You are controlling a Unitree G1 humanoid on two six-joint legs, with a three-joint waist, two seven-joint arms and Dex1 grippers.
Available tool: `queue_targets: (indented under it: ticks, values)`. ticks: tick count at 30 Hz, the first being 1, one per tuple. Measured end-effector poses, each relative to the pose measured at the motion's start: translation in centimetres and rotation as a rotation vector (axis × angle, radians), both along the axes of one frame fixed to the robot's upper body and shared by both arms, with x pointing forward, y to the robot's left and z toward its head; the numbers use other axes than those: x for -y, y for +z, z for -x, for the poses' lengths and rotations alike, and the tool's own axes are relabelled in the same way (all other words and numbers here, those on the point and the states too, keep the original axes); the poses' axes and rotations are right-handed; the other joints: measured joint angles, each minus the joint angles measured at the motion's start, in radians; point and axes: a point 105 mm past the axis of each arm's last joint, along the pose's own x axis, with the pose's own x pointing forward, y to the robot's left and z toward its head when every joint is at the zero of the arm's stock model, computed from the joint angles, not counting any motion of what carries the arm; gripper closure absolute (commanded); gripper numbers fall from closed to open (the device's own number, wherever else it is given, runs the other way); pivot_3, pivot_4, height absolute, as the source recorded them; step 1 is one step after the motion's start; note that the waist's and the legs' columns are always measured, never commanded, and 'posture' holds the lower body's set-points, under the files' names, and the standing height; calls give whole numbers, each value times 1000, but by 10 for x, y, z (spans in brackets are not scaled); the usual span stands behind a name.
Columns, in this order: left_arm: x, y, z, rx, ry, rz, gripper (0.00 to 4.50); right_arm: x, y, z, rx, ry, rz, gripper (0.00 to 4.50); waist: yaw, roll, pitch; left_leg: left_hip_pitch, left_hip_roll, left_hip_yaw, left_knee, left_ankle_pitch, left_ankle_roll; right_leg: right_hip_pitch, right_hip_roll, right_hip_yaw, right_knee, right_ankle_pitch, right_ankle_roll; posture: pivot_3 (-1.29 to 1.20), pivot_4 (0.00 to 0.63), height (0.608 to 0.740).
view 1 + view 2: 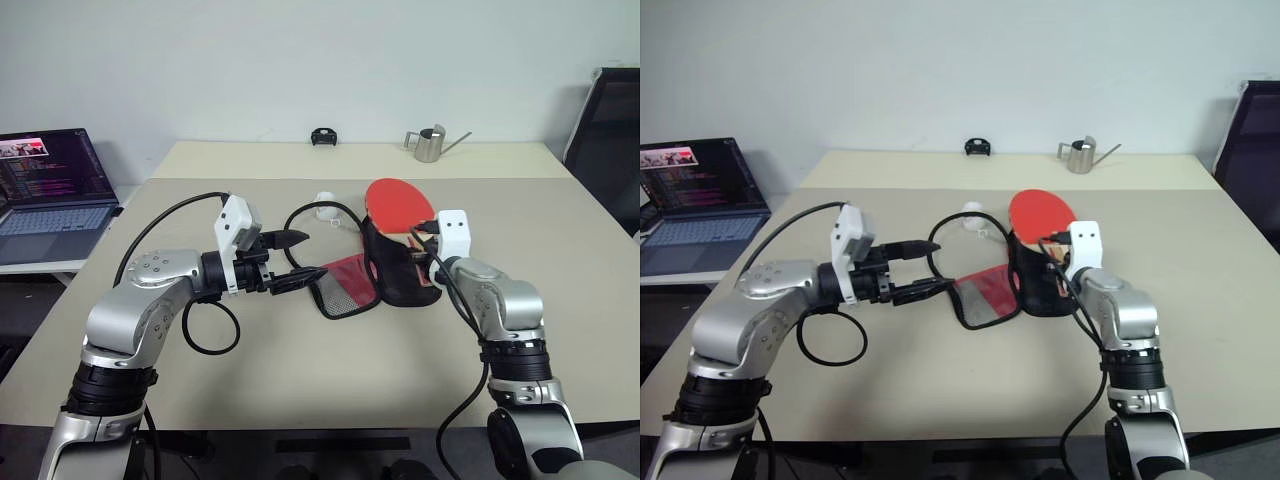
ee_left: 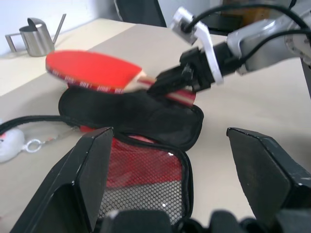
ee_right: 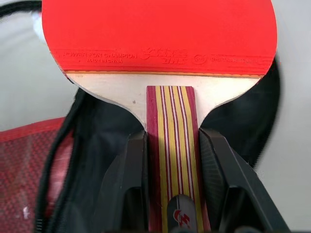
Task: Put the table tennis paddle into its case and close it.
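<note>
Head view: the right gripper (image 1: 425, 243) holds the table tennis paddle (image 1: 398, 203) above the case (image 1: 385, 272), which lies unzipped on the table (image 1: 560, 280); the left gripper (image 1: 300, 256) hangs spread beside its mesh end. Left wrist view: the paddle blade is blurred. Right wrist view: fingers (image 3: 133, 187) pinch the striped handle; the rubber reads "POWER FOR CHAMPION, MADE IN CHINA"; the blade's top is cut off.

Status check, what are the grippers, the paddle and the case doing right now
Right gripper shut on paddle handle, blade above open case. Left gripper open beside case's mesh flap. White keychain behind case, not blocking.
</note>
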Motion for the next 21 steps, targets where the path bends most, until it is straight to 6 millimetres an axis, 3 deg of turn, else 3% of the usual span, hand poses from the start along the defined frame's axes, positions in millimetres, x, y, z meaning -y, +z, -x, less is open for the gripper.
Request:
queue_targets:
  ticks: [8,21]
  values:
    - [1,5,-1,23,2,2,418,-4,-20,-5,-34,-9,59,3441,-1,0,0,0,0,0,0,0,0,0,0,0,0,0,0,0,150,740]
    - [-1,4,-4,24,8,11,418,4,-24,0,-27,-28,97,3441,0,0,0,0,0,0,0,0,0,0,0,0,0,0,0,0,150,740]
